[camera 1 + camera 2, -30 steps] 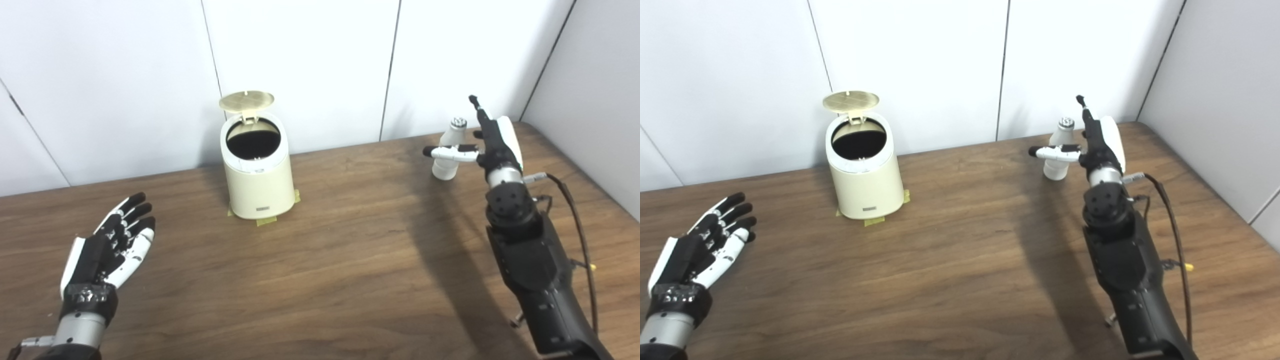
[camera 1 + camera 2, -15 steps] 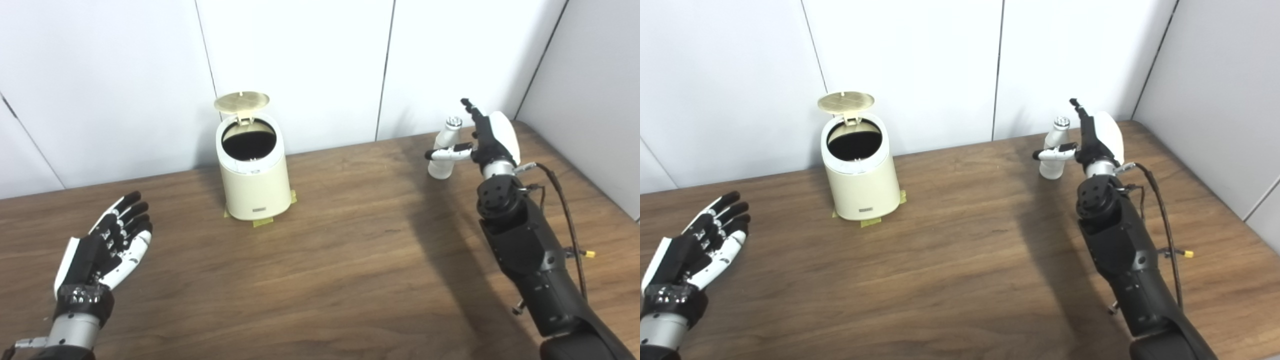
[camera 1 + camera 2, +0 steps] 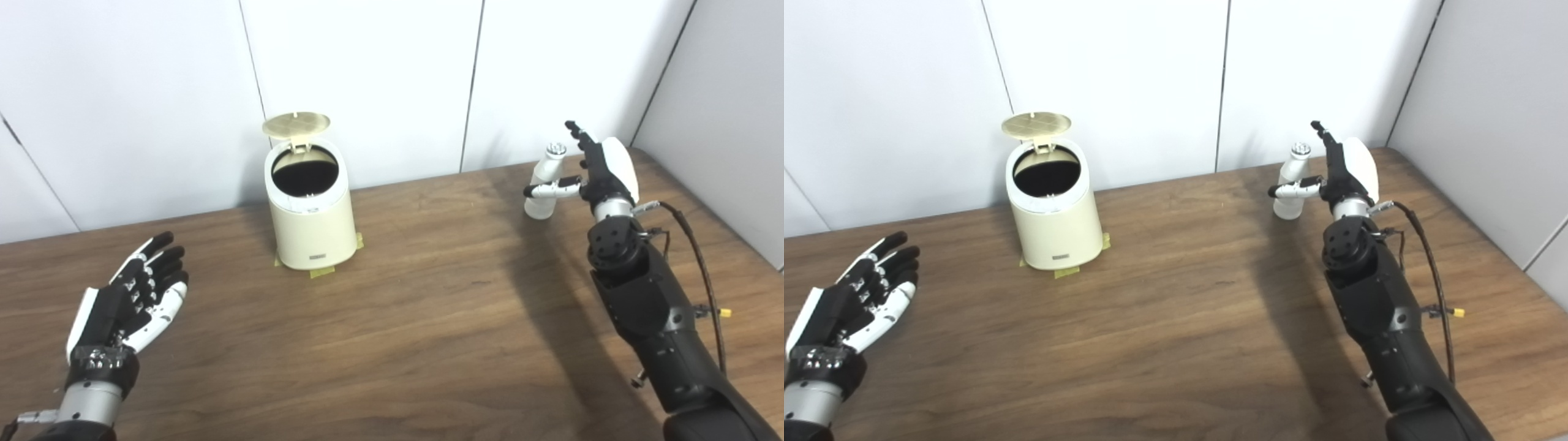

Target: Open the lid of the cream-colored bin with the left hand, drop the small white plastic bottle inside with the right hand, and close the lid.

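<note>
The cream-colored bin [image 3: 311, 214] stands at the back middle-left of the table, its round lid [image 3: 296, 124] tipped up and open, the inside dark. The small white plastic bottle [image 3: 546, 182] with a silver cap stands upright at the back right. My right hand [image 3: 597, 168] is open right beside the bottle, thumb crossing in front of its body, fingers raised on its right side, not closed on it. My left hand [image 3: 131, 300] is open, palm facing inward, low at the front left, well away from the bin.
The bin is fixed to the wooden table [image 3: 416, 318] with yellow tape [image 3: 321, 271]. White wall panels [image 3: 367, 79] close the back and the right side. A black cable [image 3: 704, 275] runs along my right forearm.
The camera shifted a little at first. My right hand has moved forward to the bottle and stays open beside it. My left hand has barely moved. The lid stays open.
</note>
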